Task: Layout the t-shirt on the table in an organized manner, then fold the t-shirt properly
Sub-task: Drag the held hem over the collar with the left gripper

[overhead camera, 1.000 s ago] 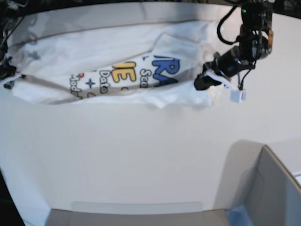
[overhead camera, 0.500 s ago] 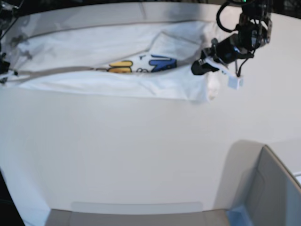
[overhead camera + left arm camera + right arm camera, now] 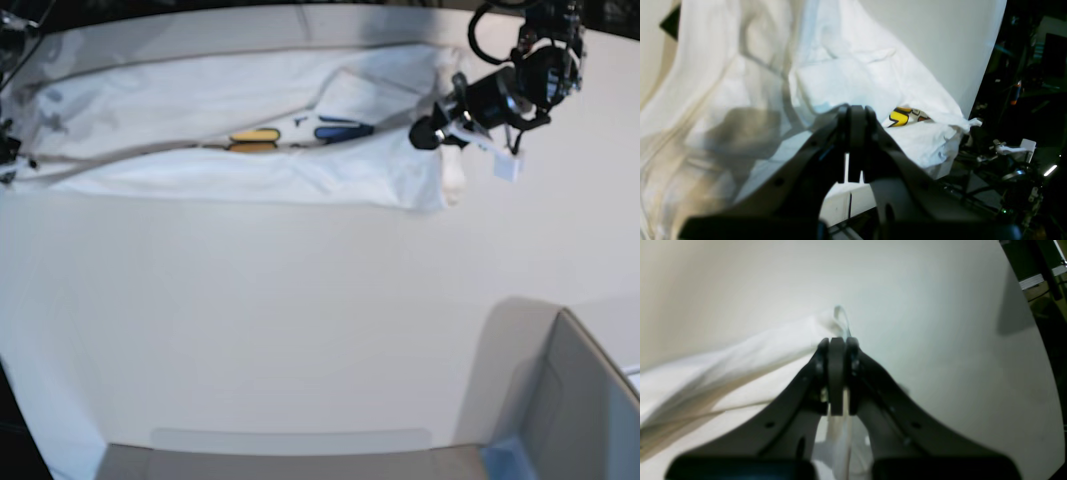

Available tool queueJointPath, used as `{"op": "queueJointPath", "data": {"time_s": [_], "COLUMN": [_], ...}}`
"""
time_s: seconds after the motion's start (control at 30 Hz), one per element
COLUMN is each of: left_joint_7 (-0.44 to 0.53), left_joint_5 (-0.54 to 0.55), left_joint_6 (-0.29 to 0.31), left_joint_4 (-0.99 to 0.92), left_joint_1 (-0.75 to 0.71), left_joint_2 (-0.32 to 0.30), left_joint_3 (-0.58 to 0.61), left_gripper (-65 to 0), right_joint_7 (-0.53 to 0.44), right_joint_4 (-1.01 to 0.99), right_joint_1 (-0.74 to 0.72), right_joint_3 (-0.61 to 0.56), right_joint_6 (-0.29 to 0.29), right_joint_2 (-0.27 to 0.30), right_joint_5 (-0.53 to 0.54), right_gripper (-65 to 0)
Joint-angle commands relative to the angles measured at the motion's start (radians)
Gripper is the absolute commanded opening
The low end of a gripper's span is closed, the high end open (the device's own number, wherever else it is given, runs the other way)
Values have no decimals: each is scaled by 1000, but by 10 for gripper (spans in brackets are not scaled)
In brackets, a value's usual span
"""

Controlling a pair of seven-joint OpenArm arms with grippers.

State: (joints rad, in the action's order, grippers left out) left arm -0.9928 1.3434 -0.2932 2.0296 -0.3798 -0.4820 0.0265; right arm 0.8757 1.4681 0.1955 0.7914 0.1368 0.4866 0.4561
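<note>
Grey box (image 3: 585, 400): near corner of the white table (image 3: 300, 330), well apart from the cloth; nothing lies between them.
T-shirt (image 3: 250, 150): white, stretched in a long band across the table's far side, folded over so only slivers of yellow and blue print show.
Left gripper (image 3: 432, 132): arm reaching in from the far edge, jaws closed on one end of the t-shirt.
Right gripper (image 3: 836, 340): jaws pinched on the opposite end of the cloth, high over the tabletop.

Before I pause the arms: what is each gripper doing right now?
Left gripper: shut on the t-shirt.
Right gripper: shut on the t-shirt.
</note>
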Motion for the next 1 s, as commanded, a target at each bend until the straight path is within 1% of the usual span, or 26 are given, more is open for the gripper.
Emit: {"op": "queueJointPath", "data": {"time_s": [0.0, 0.07, 0.2, 0.37, 0.47, 0.57, 0.67, 0.73, 0.87, 0.97], "left_joint_7": [-22, -42, -44, -47, -77, -130, -179, -203, -217, -217], "left_joint_5": [41, 69, 130, 140, 140, 140, 140, 140, 140, 140], "left_joint_6": [-27, -42, -102, -159, -171, -194, -272, -318, -380, -404], "left_joint_4": [23, 23, 23, 23, 23, 23, 24, 24, 24, 24], "left_joint_1": [2, 0, -32, -55, -60, -60, -60, -60, -60, -80], "left_joint_2": [-5, -5, -5, -5, -2, 41, 85, 99, 99, 99], "left_joint_3": [-4, -4, -4, -3, -4, -4, -10, -12, -10, -7], "left_gripper": [-650, -650, -650, -650, -650, -650, -650, -650, -650, -650], "right_joint_7": [-17, -17, -17, -17, -17, -17, -17, -17, -17, -17], "right_joint_4": [0, -10, -10, -10, -7, -5, -2, 9, 27, 23], "right_joint_1": [-15, -18, -18, -20, -15, -14, 9, 15, 61, 78], "right_joint_3": [9, 9, 9, -11, -53, -62, -59, -56, -54, -51], "right_joint_6": [-1, 1, 1, 1, 1, 1, 1, 1, 1, 1], "right_joint_2": [34, 42, 42, 40, 40, 39, 40, 44, 51, 59], "right_joint_5": [-4, -4, -4, -4, -4, -4, -4, -4, -3, -1], "right_gripper": [-650, -650, -650, -650, -650, -650, -650, -650, -650, -650]}}
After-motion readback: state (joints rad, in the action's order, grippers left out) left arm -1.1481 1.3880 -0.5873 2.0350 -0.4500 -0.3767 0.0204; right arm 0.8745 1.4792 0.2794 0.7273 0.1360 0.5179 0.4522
